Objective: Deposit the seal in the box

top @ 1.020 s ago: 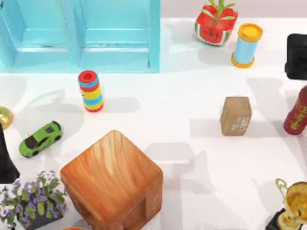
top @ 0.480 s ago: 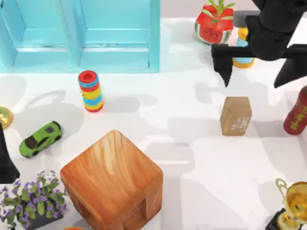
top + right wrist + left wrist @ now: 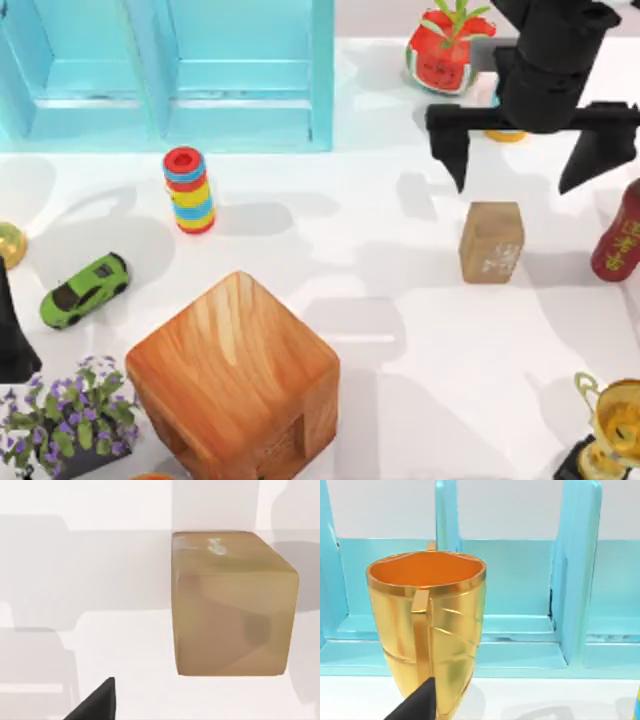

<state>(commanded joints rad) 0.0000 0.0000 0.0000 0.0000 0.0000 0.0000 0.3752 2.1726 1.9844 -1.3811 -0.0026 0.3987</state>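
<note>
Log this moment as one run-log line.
phase: approach | right gripper: open, above table behind seal | seal: upright on table, not gripped | left arm: parked, table's left edge | box: no seal inside

Big cube (image 3: 235, 385) lower left of the top view looks like varnished wood w/ visible grain, pretty glossy. Seal (image 3: 491, 241) is matt tan, smooth. Gold cup (image 3: 427, 632) = shiny polished metal look. Box (image 3: 165, 70) upper left is smooth turquoise, plastic-ish. Right gripper (image 3: 530, 150) matt black.

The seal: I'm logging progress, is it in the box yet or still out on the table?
Out. The seal stands upright on the table, apart from the blue box; the right gripper, open, hovers beside it.
</note>
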